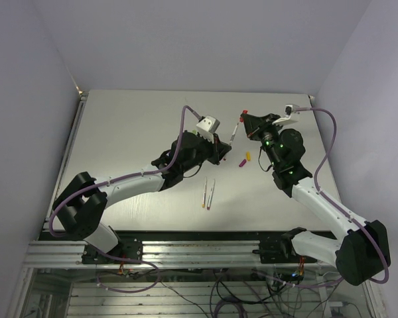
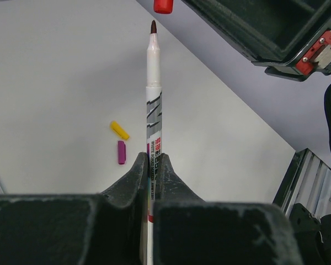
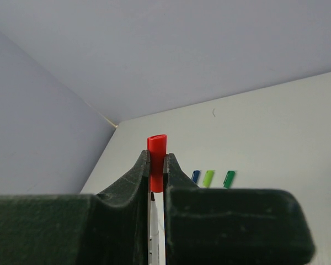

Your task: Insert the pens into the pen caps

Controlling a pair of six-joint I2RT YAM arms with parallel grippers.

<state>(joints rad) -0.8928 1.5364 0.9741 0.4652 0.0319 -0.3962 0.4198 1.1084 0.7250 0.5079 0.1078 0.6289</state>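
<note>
My left gripper (image 2: 153, 160) is shut on a white-grey pen (image 2: 153, 99) and holds it upright, dark red tip up. In the top view this pen (image 1: 233, 130) stands between the two grippers above the table. My right gripper (image 3: 156, 160) is shut on a red cap (image 3: 156, 157), which hangs just above the pen's tip and a little to its right in the left wrist view (image 2: 163, 5). The pen's tip (image 3: 153, 221) shows just below the cap, apart from it. Two more pens (image 1: 207, 193) lie side by side on the table.
A yellow cap (image 2: 119, 130) and a purple cap (image 2: 121, 152) lie on the table below the grippers. Blue (image 3: 195, 176), light green (image 3: 208, 178) and green (image 3: 229, 179) caps lie in a row farther off. Walls stand close behind the table.
</note>
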